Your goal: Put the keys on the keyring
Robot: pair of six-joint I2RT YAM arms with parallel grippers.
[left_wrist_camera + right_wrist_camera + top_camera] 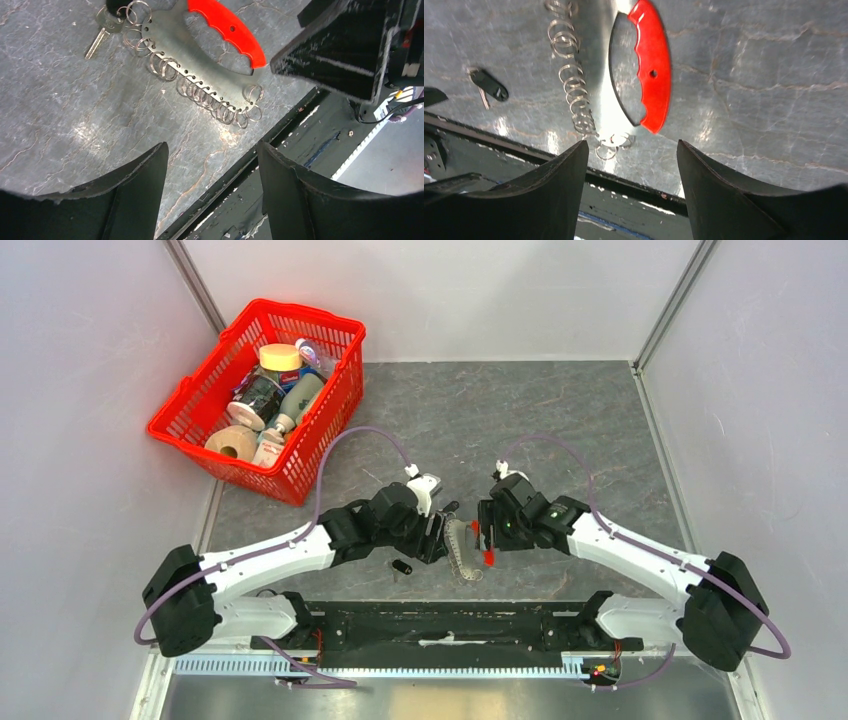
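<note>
Left hand [212, 150], spread wide and empty, should come down on the black-headed key [491, 89] lying on the worktop [75, 125] just left of the keyring [200, 75] and pinch its head, while the right hand [631, 147], spread and empty too, holds the red handle [651, 65] steady.

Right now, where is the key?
In the top view, the key lies loose on the table, just left of the keyring and apart from it, close to the left gripper.
</note>
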